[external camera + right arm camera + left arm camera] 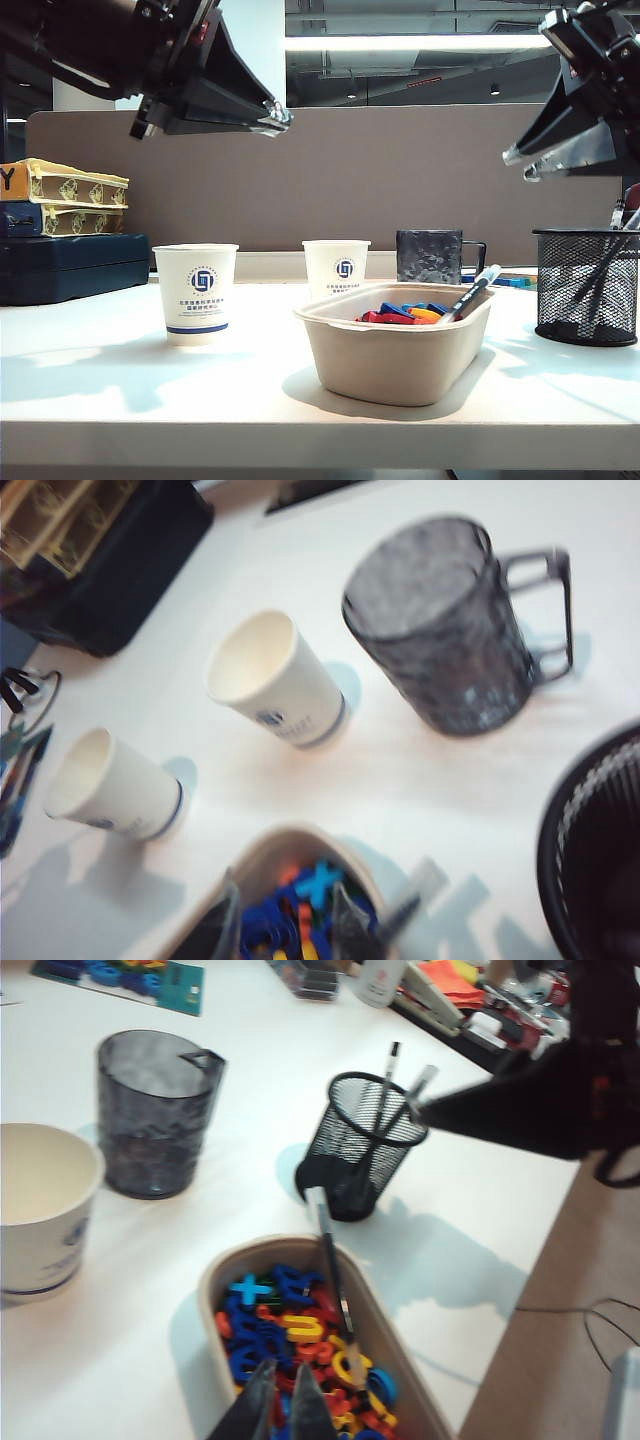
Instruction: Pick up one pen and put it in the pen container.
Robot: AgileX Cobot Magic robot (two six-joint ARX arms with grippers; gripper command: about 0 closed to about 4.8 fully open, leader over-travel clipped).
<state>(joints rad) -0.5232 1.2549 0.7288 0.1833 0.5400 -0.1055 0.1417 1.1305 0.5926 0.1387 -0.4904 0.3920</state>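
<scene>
While both arms hung high above the white table point(120, 390), the pen point(468, 294) lay propped in the beige oblong tray point(400, 355), a smooth, matte tub with rounded corners. Its dark slim barrel rested among glossy red, blue and yellow plastic pieces point(290, 1330), and its white-grey end stuck up over the tray's rim, slanting toward the pen container point(586, 285). The long axis ran from the tray's middle up and outward toward that black wire-mesh cup, which stood just beside the tray's end and already held several pens leaning against its solid rim.

Behind the tray stood a dark textured mug point(432, 257) with a squared handle and two smooth white paper cups point(195, 292) printed with a blue logo.

The left gripper point(275, 117), above the table's left side in the exterior view, had its fingers drawn nearly together with only a narrow gap, holding nothing. The right gripper point(522, 163), above the mesh cup, had its fingers spread apart and empty.
</scene>
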